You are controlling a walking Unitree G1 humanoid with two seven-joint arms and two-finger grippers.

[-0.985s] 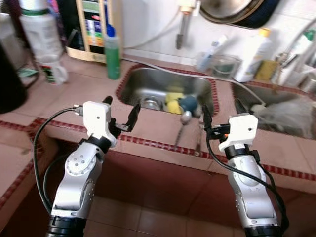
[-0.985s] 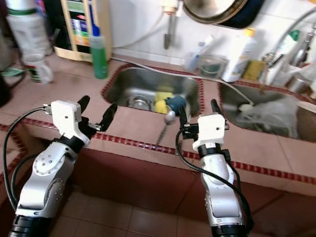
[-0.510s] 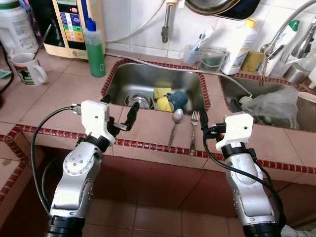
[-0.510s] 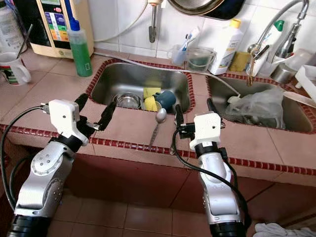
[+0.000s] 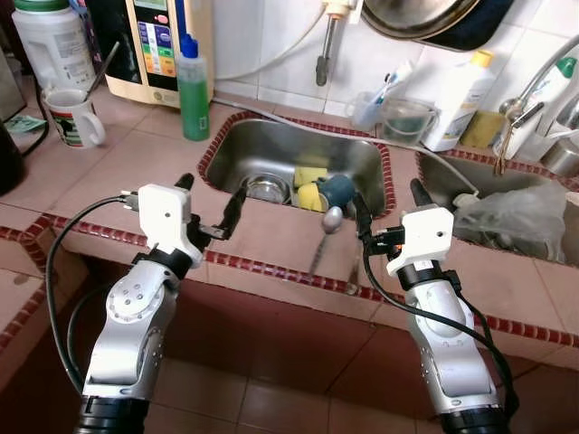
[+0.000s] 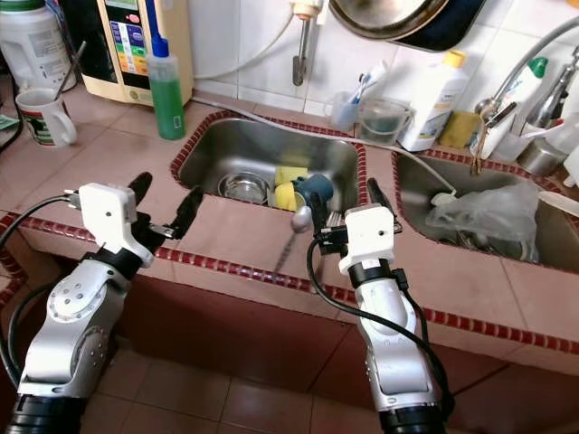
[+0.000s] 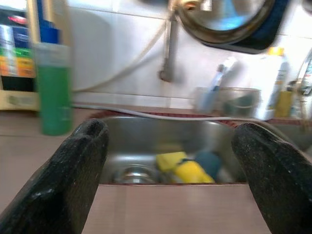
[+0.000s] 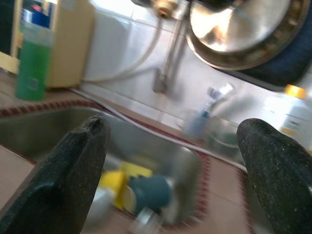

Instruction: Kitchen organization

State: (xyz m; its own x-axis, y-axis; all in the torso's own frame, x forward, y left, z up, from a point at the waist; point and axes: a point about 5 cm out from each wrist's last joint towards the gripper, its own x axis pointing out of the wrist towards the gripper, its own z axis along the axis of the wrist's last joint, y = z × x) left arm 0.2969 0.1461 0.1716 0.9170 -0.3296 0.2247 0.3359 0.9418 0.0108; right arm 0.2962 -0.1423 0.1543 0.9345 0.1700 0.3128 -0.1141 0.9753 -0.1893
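Pink tiled counter [image 5: 136, 172] with a steel sink [image 5: 271, 149] fills my view. Both my left gripper [image 5: 208, 203] and right gripper [image 5: 387, 206] stay wide open, empty; camera has swung since.

Two silver arms w/ white wrist blocks, black looping cables — long black fingers [image 7: 73, 180], grainy texture.

Ahead of me: green bottle [image 5: 192, 89] upright beside yellow-framed appliance [image 5: 161, 50] at wall. White mug [image 5: 71, 116] on my left counter. White bottle [image 5: 459, 101] behind sinks; pan [image 5: 425, 16] hanging above.
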